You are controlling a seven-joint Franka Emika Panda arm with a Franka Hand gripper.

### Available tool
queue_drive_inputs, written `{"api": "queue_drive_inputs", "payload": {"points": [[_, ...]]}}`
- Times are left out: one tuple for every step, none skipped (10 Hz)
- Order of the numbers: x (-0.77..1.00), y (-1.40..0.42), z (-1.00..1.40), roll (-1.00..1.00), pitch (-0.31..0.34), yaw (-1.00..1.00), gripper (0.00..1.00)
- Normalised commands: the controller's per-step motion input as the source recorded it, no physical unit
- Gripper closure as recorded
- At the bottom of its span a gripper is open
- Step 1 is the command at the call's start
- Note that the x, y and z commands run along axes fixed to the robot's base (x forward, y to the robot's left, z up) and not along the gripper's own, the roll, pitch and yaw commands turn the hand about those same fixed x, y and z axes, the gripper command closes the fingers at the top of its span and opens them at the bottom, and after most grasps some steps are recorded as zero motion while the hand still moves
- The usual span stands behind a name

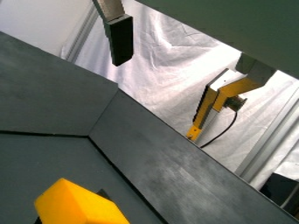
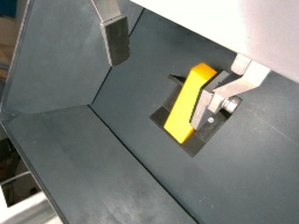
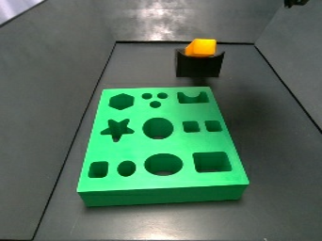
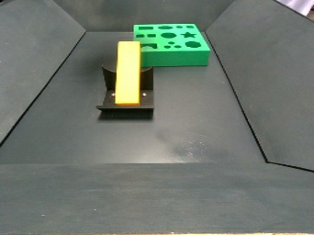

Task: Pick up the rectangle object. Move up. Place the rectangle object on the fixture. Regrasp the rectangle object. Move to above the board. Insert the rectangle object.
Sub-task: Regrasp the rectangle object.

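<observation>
Gripper is hanging high above the dark floor, out of sight in one side view and just showing at the top right edge of the other, its silver fingers spread wide with nothing between the pads. In a wrist view the orange-yellow rectangle object is showing far below, lying along the black fixture. In a side view the rectangle object is resting lengthwise on the fixture, its far end leaning up on the bracket's upright. In a side view, the rectangle object is sitting atop the fixture, well apart from the green board, whose star, hexagon, circle and square holes are standing unfilled.
</observation>
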Motion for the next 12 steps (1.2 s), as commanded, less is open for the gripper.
{"api": "queue_drive_inputs", "payload": {"points": [[0.04,0.05,-1.00,0.17,-0.093,0.10,0.00],[0.04,0.05,-1.00,0.14,-0.119,0.07,0.00],[0.05,0.04,-1.00,0.10,-0.137,0.03,0.00],[0.05,0.04,-1.00,0.07,-0.136,0.00,0.00],[0.05,0.04,-1.00,0.06,-0.135,-0.02,0.00],[0.05,0.04,-1.00,0.06,-0.125,-0.05,0.00],[0.05,0.04,-1.00,0.05,-0.107,-0.07,0.00],[0.05,0.04,-1.00,0.06,-0.096,-0.07,0.00],[0.05,0.03,-0.83,0.05,-0.072,-0.07,0.00],[0.04,0.02,-0.66,0.05,-0.052,-0.08,0.00],[0.04,0.01,-0.42,0.05,-0.029,-0.07,0.00],[0.04,0.01,-0.31,0.05,-0.017,-0.06,0.00]]}}
